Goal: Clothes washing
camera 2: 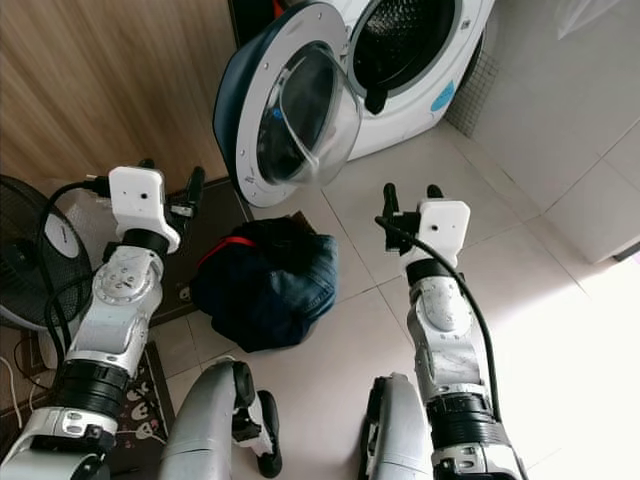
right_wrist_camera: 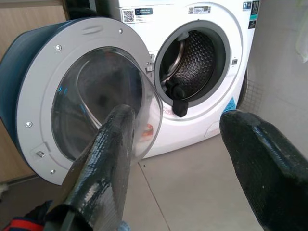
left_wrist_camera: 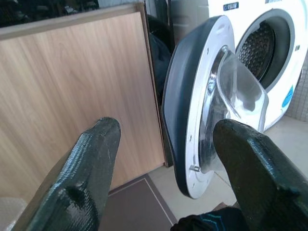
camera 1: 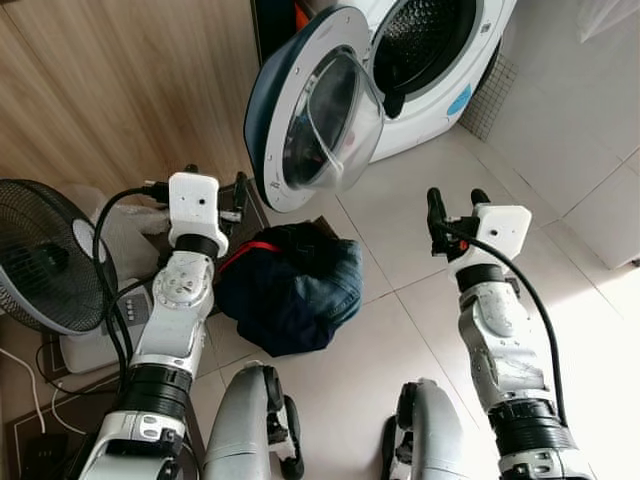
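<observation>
Both grippers, left and right, hover spread and empty. Between them a dark blue clothes heap lies on pale floor tiles (white front-loading washer's round door open).

The washing machine is cut off at the picture's top edge, its upper panel out of view. Left of it, the fan is clipped by the frame's side. The labels above the machine's drum opening are too small to read.

Washer looks like glossy white plastic, with a perforated metal drum and a clear shiny door bowl. Dark cloth pile is matt; wood-grain panel; smooth floor tiles.
</observation>
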